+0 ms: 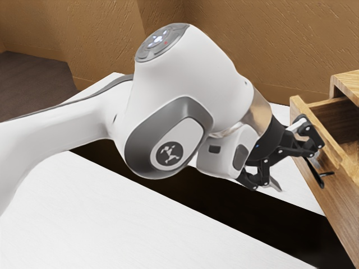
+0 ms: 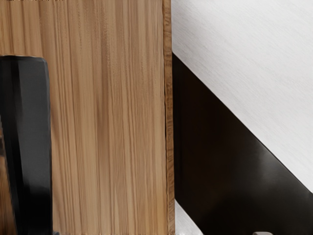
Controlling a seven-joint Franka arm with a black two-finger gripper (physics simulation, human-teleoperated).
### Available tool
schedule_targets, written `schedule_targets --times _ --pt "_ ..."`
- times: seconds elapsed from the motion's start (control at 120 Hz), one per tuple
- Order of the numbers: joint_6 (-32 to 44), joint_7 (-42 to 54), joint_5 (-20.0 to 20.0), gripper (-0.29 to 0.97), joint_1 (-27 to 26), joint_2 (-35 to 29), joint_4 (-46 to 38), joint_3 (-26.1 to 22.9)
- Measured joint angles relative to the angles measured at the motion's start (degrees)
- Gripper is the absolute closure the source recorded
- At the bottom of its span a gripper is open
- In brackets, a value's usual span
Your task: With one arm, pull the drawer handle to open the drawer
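Drawer point(image 1: 336, 213), at the right: partly pulled out, dark inside showing; handle point(image 1: 325, 175) on its front, ungrasped; your gripper point(image 1: 291, 161) spread wide just beside it, holding nothing; likely left: only further opening.

Setting: a bare indoor test room in a simulator's render. Evidence follows. A white tabletop point(image 1: 84, 224) is crossed by a black band point(image 1: 224, 207). Behind the tabletop, rough tan plaster walls point(image 1: 291, 39) meet in a corner. Beyond the tabletop's far edge lies a dark brown floor point(image 1: 33, 78). By the tabletop stands a plain wooden drawer cabinet point(image 1: 342, 224). A white robot arm point(image 1: 185, 112) reaches over the tabletop.
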Motion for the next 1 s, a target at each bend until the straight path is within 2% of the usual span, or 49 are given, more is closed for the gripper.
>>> schedule_targets --times 0.492,0.833,1.0 --pt "0.2 -0.5 -2.3 0.17 0.1 -4.3 -3.8 1.3" --pt "0.2 -0.7 -3.1 0.22 0.6 -7.1 -6.1 1.7" --pt "0.2 -0.8 -4.0 0.19 1.0 -9.2 -8.1 1.7"
